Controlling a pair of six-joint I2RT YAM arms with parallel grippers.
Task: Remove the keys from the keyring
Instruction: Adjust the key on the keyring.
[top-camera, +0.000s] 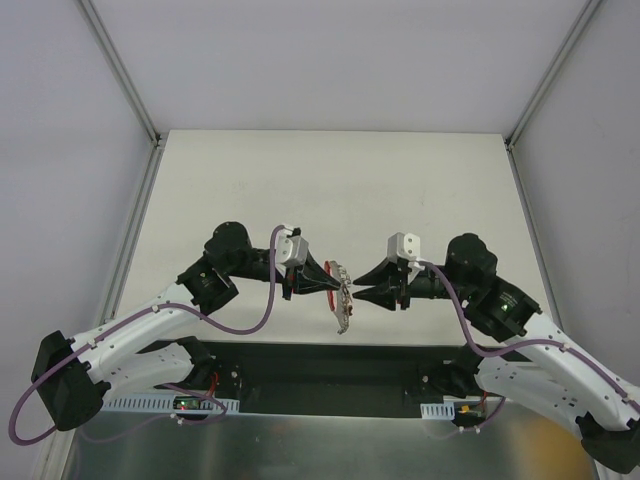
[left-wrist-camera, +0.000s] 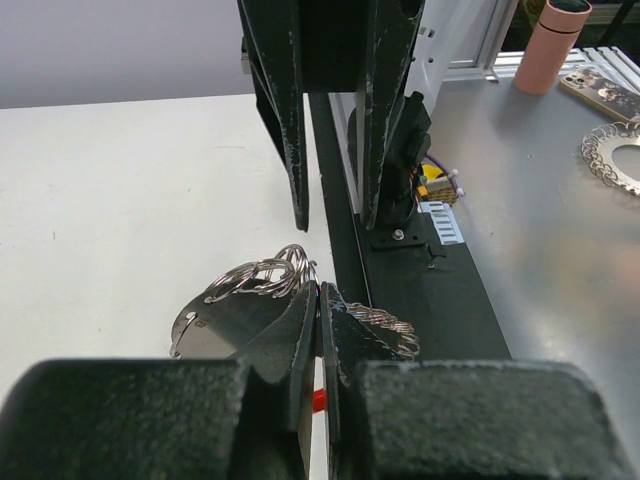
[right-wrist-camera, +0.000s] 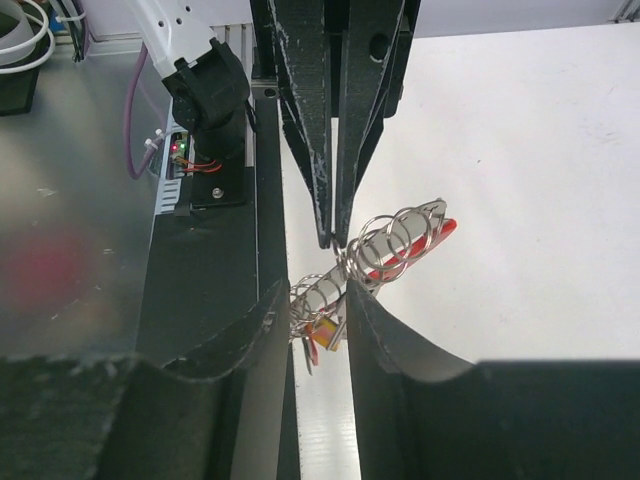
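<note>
The keyring (top-camera: 342, 292) hangs in the air between both grippers, above the table's near edge. It is a bunch of thin steel rings (right-wrist-camera: 395, 240) with a red plastic piece (right-wrist-camera: 425, 243) and a pale grey tag (left-wrist-camera: 225, 322). My left gripper (left-wrist-camera: 320, 300) is shut on the rings from the left. The jagged keys (left-wrist-camera: 385, 328) stick out past its right finger. My right gripper (right-wrist-camera: 320, 300) stands open, with its fingers on either side of the lower rings and a small orange piece (right-wrist-camera: 325, 330). The left gripper's tips (right-wrist-camera: 335, 236) pinch a ring just above.
A black base rail (left-wrist-camera: 400, 300) runs along the near edge of the white table (top-camera: 330, 180). On the metal bench beyond it stand a pink bottle (left-wrist-camera: 555, 45), a phone (left-wrist-camera: 605, 95) and a chain loop (left-wrist-camera: 612, 155). The left arm's base and cable (right-wrist-camera: 205, 90) are close by.
</note>
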